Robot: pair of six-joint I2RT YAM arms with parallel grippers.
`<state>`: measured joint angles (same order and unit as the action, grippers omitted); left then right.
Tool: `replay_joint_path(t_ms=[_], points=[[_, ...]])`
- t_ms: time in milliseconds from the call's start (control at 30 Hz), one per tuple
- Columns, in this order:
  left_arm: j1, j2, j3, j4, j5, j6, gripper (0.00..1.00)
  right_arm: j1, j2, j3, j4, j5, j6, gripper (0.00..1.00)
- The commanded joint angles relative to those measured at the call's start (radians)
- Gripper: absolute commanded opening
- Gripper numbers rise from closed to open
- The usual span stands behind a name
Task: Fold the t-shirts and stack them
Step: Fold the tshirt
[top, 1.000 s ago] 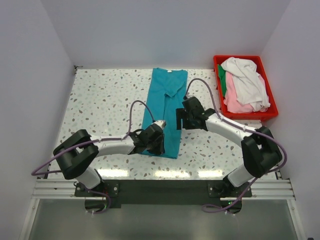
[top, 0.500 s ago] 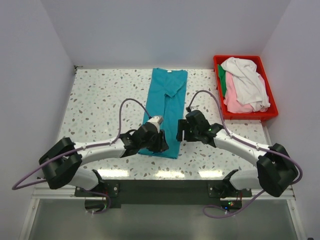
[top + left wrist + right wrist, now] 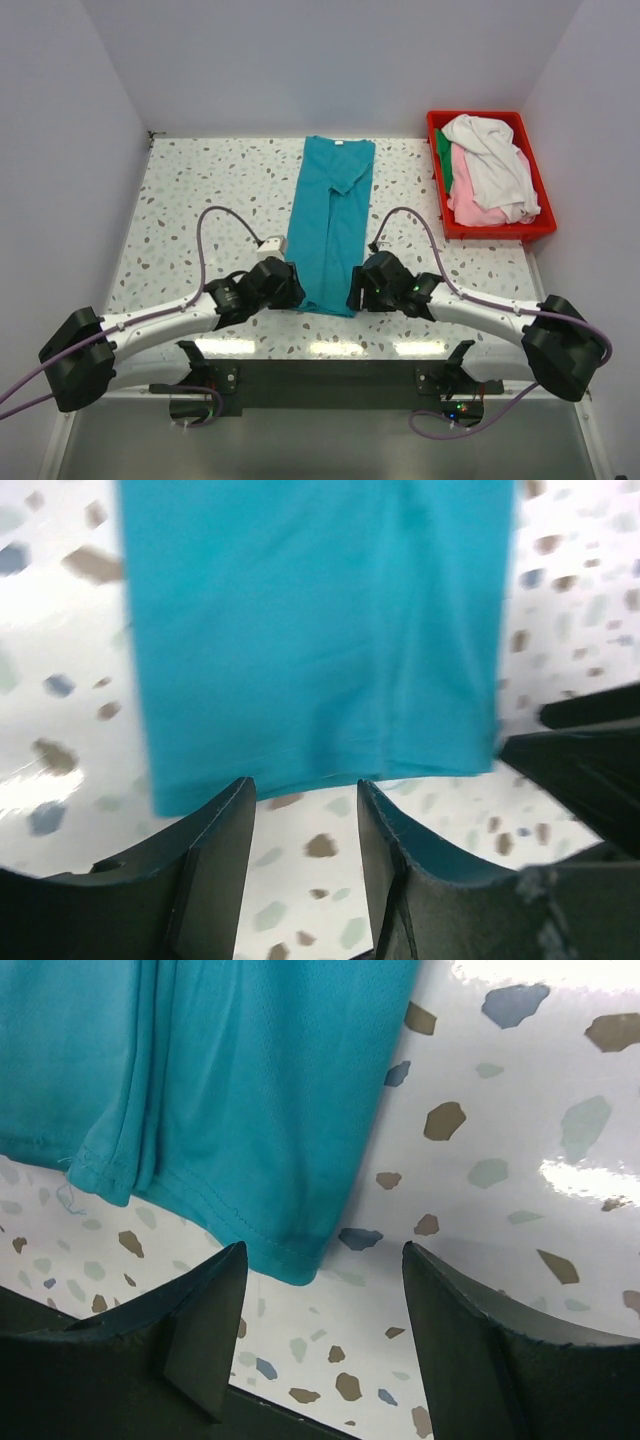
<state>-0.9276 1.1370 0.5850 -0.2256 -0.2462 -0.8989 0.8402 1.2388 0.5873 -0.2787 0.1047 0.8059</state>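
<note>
L claw (image 3: 305, 784) raised, R claw (image 3: 324, 1247) dropped to teal t-shirt (image 3: 330, 220) hem (narrow strip).

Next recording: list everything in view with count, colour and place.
teal t-shirt: 1, teal, long strip flat at table centre
white t-shirt: 1, white, top of bin pile
pink t-shirt: 1, pink, under the white one
green t-shirt: 1, dark green, bin's left side
bin: 1, red, table's far right corner
table: 1, speckled white, under everything
left gripper: 1, black, open, at teal t-shirt's near hem
right gripper: 1, black, open, at same hem's right corner
</note>
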Motion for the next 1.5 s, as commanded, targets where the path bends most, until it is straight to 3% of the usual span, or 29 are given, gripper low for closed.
replay_joint_path(t_ms=[0, 400, 700, 833, 967, 1100, 1167, 1467], points=[[0.027, -0.052, -0.071, -0.057, -0.073, -0.064, 0.51, 0.037, 0.004, -0.02, 0.082, 0.046, 0.094, 0.66], [0.182, -0.069, -0.183, 0.086, 0.085, 0.018, 0.55, 0.068, 0.027, -0.078, 0.147, 0.053, 0.174, 0.55], [0.184, -0.016, -0.238, 0.146, 0.116, -0.009, 0.49, 0.08, 0.079, -0.089, 0.199, 0.043, 0.2, 0.49], [0.184, 0.015, -0.258, 0.178, 0.125, -0.015, 0.47, 0.092, 0.096, -0.095, 0.207, 0.043, 0.205, 0.41], [0.184, 0.037, -0.277, 0.21, 0.15, -0.014, 0.35, 0.099, 0.106, -0.096, 0.2, 0.049, 0.204, 0.31], [0.179, 0.02, -0.295, 0.21, 0.171, -0.014, 0.2, 0.099, 0.082, -0.095, 0.156, 0.076, 0.182, 0.08], [0.167, -0.002, -0.301, 0.201, 0.174, -0.012, 0.13, 0.099, 0.051, -0.093, 0.116, 0.089, 0.168, 0.02], [-0.045, -0.035, -0.281, 0.123, 0.122, -0.127, 0.0, 0.157, -0.087, -0.162, -0.025, 0.093, 0.157, 0.0]])
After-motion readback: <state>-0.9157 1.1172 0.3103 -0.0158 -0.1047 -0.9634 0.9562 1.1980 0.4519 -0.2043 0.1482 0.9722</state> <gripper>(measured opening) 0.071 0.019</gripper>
